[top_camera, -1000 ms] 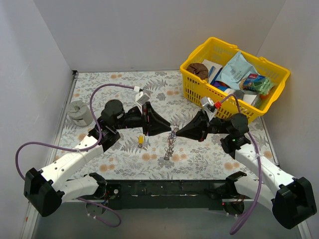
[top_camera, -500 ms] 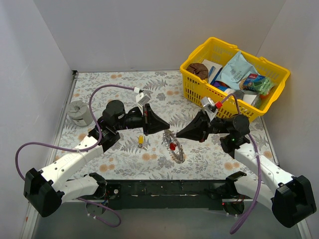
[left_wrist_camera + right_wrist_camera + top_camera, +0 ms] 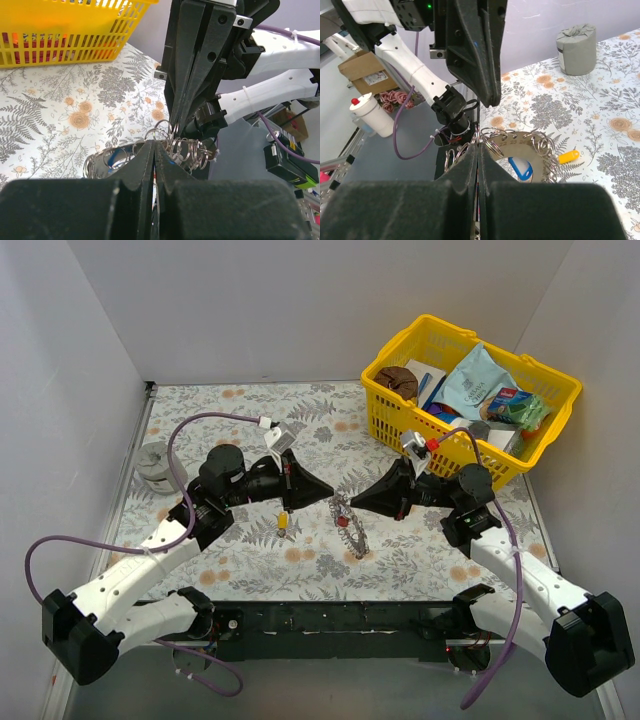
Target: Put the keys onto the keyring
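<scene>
Threading is, as I judge it, the step in hand, and two keys seem already on. From the top view, I have the left gripper (image 3: pixel 325 496) and the right gripper (image 3: pixel 356 503) meeting tip to tip over the middle of the table (image 3: pixel 230 410), both jaws clenched on the far end of the keyring (image 3: pixel 352 532). The keyring stretches from the tips toward the near edge, leaning a little to the right, so its long axis is on that diagonal. I cannot tell if its low end touches the table. The red key (image 3: pixel 343 521) sits on it just below the tips. The yellow key (image 3: pixel 283 521) lies loose on the table, apart to the left, under the left gripper. Its long axis runs about far to near and the head looks to be the far end. In the left wrist view my own fingers (image 3: pixel 145 160) are pressed together on the wire, among many small loops, and the right gripper comes down from above onto the same spot. In the right wrist view the jaws are also closed on the rim, and the blue key (image 3: pixel 522 170) shows inside the loop. The next move, I think, calls for one gripper to let go and fetch the yellow key while the other holds the keyring steady, with the wire opening turned toward it.
</scene>
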`<state>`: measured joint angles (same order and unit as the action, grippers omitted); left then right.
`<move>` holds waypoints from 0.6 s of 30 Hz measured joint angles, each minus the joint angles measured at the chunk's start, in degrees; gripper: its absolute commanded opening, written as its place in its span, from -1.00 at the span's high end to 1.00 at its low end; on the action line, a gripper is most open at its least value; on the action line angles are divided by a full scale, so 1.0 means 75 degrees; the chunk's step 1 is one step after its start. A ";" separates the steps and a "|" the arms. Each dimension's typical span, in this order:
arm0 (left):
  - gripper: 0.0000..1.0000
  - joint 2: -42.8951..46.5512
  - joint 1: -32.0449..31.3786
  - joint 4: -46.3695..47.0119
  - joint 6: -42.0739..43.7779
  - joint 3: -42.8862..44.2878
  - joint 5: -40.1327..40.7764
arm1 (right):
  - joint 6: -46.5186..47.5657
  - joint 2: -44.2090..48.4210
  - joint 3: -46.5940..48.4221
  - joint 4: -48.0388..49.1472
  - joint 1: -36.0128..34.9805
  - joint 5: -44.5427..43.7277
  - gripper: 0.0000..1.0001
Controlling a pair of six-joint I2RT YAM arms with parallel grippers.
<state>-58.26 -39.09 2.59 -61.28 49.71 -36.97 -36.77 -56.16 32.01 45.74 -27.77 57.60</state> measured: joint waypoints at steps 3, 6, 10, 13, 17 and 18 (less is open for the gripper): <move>1.00 0.0117 0.0000 -0.0128 0.0061 0.0000 0.0122 | 0.0082 0.0052 0.0003 -0.0143 0.0000 -0.0178 0.97; 1.00 0.0114 -0.0003 -0.0289 0.0099 0.0000 0.0169 | 0.0102 0.0099 0.0003 -0.0152 0.0000 -0.0297 0.97; 1.00 0.0035 -0.0003 -0.0405 0.0117 -0.0006 0.0286 | 0.0096 0.0131 0.0003 -0.0146 0.0003 -0.0379 0.97; 1.00 -0.0055 -0.0003 -0.0414 0.0117 -0.0006 0.0347 | 0.0085 0.0140 0.0003 -0.0149 0.0000 -0.0420 0.97; 1.00 -0.0224 -0.0044 -0.0411 0.0114 -0.0006 0.0373 | 0.0082 0.0187 0.0003 -0.0154 0.0000 -0.0507 0.97; 1.00 -0.0274 -0.0073 -0.0408 0.0111 -0.0006 0.0373 | 0.0082 0.0204 0.0003 -0.0154 0.0000 -0.0530 0.97</move>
<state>-60.31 -39.64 -0.47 -60.45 49.67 -34.17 -36.16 -54.63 32.03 44.58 -27.77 53.63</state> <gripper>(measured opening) 0.010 0.024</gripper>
